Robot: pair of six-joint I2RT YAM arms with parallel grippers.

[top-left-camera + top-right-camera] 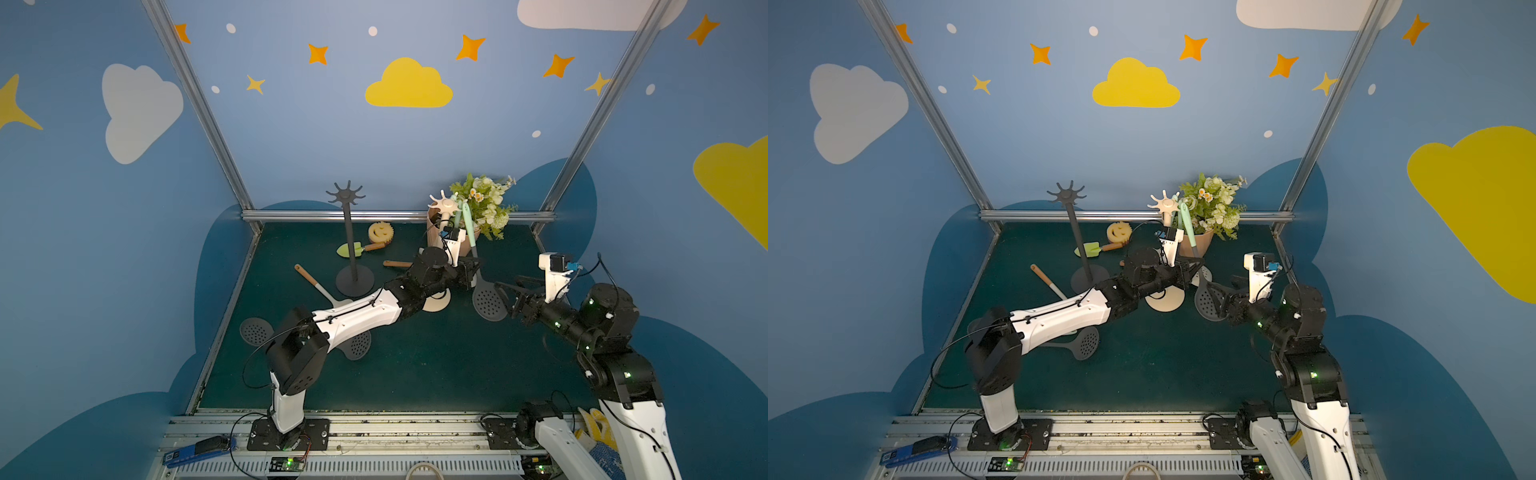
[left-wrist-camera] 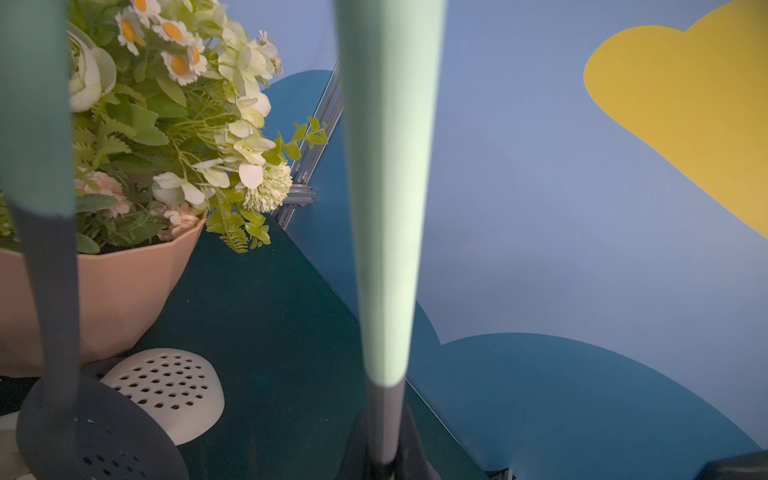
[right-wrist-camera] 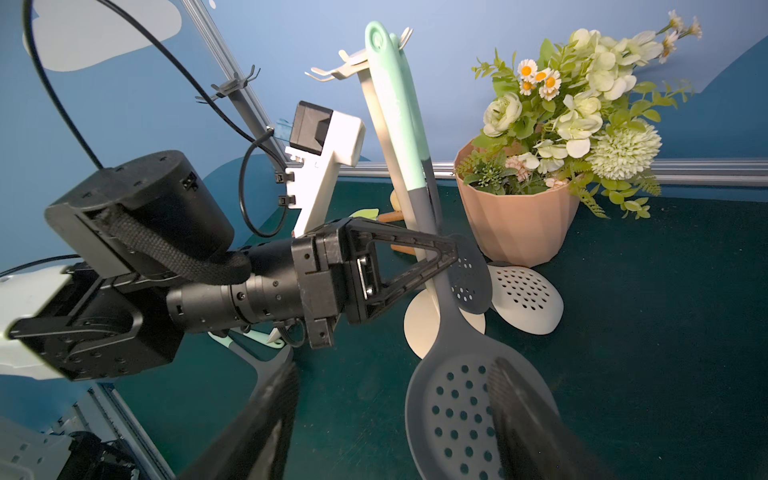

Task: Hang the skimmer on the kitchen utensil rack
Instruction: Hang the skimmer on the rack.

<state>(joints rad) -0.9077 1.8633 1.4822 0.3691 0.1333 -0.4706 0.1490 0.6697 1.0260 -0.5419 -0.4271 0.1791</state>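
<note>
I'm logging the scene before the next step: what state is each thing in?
Cream rack: upright.
Black rack: upright, hooks bare.
Skimmer: upright, handle top at cream rack hooks.
Left end effector: shut on skimmer neck.
Right end effector: open, holding nothing.

At least five skimmers, two racks, one flowerpot, one sponge, one trowel.

In the left wrist view we see the skimmer blurred and cut off by the edge, and the right wrist view shows us blurred fingers, likewise cut off.
</note>
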